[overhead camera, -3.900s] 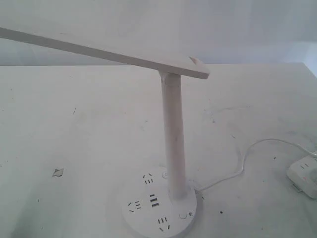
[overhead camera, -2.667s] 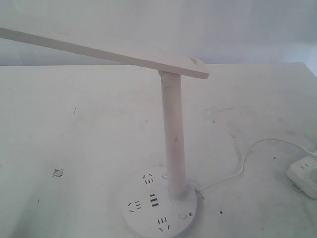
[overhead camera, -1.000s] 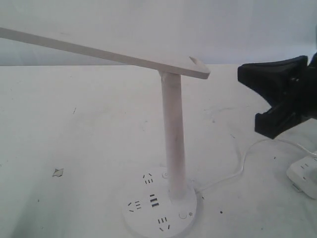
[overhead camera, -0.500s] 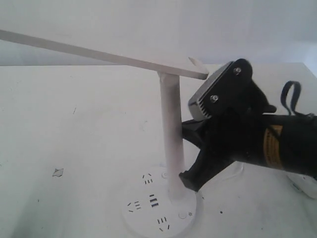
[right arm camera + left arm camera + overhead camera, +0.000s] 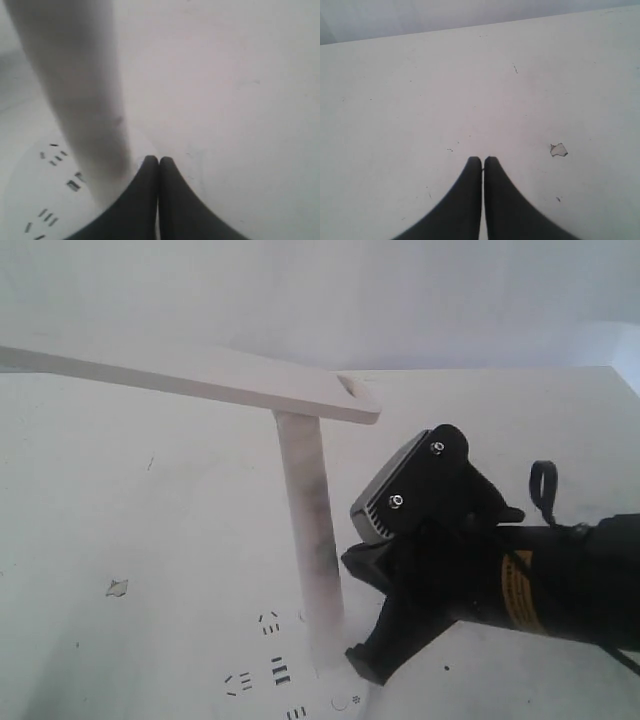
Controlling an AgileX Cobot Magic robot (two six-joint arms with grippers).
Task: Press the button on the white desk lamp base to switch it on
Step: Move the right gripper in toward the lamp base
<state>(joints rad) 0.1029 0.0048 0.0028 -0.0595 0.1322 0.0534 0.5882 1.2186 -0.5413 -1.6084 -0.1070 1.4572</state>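
Having checked against half a second back, seeing the white desk lamp (image 5: 311,530) shoved leftward in the exterior view and leaning. Blaming the right gripper (image 5: 364,668), pinched shut, tip beside the white desk lamp pole. Same pinch on the left gripper (image 5: 483,160), idle over the table (image 5: 420,75). Washed-out bright down there, so maybe lit, can't confirm. Spotting the button (image 5: 343,702) well below that tip, possibly missed.

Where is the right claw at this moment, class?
In the exterior view the right claw sits right of centre, its shut tips beside the middle of the pole of the white desk lamp, well above the button.
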